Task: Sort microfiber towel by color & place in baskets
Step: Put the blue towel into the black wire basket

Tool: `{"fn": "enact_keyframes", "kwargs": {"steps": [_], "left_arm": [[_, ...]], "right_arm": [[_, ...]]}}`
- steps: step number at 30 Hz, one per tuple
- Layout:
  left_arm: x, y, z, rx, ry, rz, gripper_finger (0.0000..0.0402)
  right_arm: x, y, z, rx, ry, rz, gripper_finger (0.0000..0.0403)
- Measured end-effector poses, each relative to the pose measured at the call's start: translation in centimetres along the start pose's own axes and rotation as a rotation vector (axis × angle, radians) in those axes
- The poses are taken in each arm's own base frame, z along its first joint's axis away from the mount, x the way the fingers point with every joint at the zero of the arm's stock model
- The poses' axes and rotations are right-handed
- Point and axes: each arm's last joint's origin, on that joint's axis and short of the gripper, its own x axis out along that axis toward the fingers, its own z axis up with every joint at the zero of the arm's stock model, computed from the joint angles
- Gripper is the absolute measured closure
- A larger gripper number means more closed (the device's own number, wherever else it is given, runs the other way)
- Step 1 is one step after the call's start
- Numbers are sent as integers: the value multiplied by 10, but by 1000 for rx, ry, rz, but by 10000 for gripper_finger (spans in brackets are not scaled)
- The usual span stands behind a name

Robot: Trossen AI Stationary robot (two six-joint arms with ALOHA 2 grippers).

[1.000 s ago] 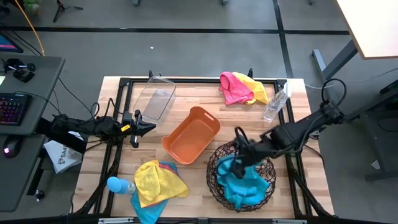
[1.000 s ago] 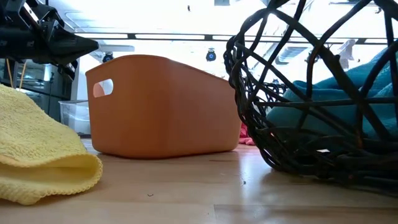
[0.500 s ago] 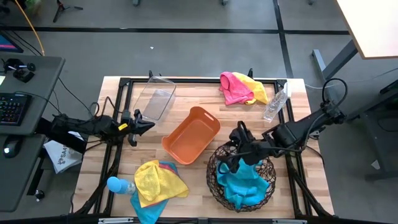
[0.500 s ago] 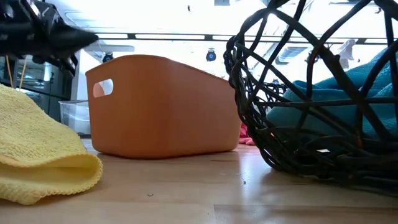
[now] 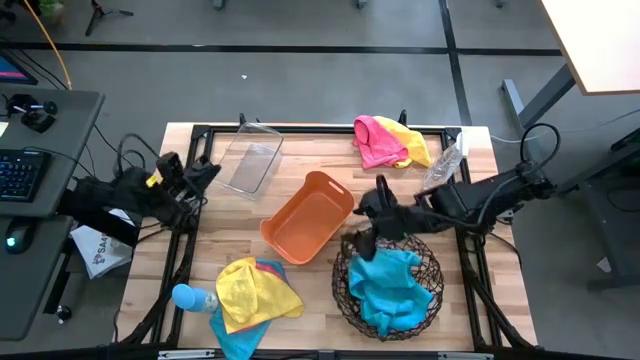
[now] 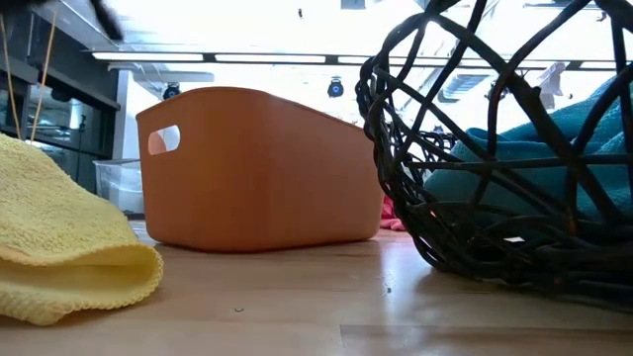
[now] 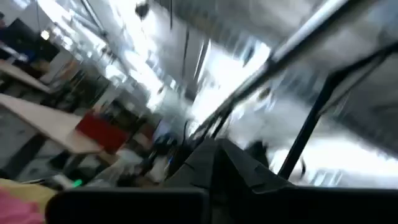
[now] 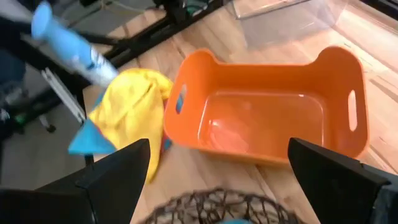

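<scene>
A sky blue towel (image 5: 388, 290) lies bunched inside the round dark woven-wire basket (image 5: 345, 285). My right gripper (image 5: 358, 232) hangs open over the basket's far-left rim, beside the orange tub (image 5: 308, 217), clear of the cloth. In the right wrist view its fingers (image 8: 118, 180) stand wide apart above the rim. A yellow towel (image 5: 255, 290) rests on blue and pink ones near the table's near-left corner. A pink towel (image 5: 375, 142) and a yellow one (image 5: 415, 145) lie at the far edge. The clear bin (image 5: 250, 158) stands far left. My left gripper (image 5: 203, 172) is shut, raised by the left edge.
A light blue bottle (image 5: 190, 297) lies beside the near-left towel pile, and a clear plastic bottle (image 5: 442, 168) lies far right. A black frame (image 5: 195, 135) borders the table. In the low view the orange tub (image 6: 257, 168) and the basket (image 6: 475, 148) fill the middle and right.
My right gripper has risen from above the woven basket and moved toward the far-left, toward the orange tub; the blue towel has stayed in the basket. My left arm has pulled back toward the table's far-left, lifted and tipped upward, leaving the low view.
</scene>
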Motion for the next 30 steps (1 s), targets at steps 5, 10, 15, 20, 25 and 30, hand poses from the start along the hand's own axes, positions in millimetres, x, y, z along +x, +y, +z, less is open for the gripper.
{"fn": "enact_keyframes", "kwargs": {"steps": [5,10,15,20,25,30], "left_arm": [[56,-43,29,164,394,-3,344],[115,-80,21,267,891,-147,283],[142,-103,-24,375,1300,-328,242],[148,-120,-72,498,1478,-442,235],[150,-140,-101,700,1514,-481,234],[159,-162,-122,804,1529,-475,234]], "right_arm": [[6,-8,18,80,-71,26,25],[9,-12,37,163,-186,68,25],[-4,-10,53,224,-239,104,25],[-20,-2,56,181,-228,119,25],[-31,2,49,109,-157,95,25],[-43,10,35,4,-71,82,25]]}}
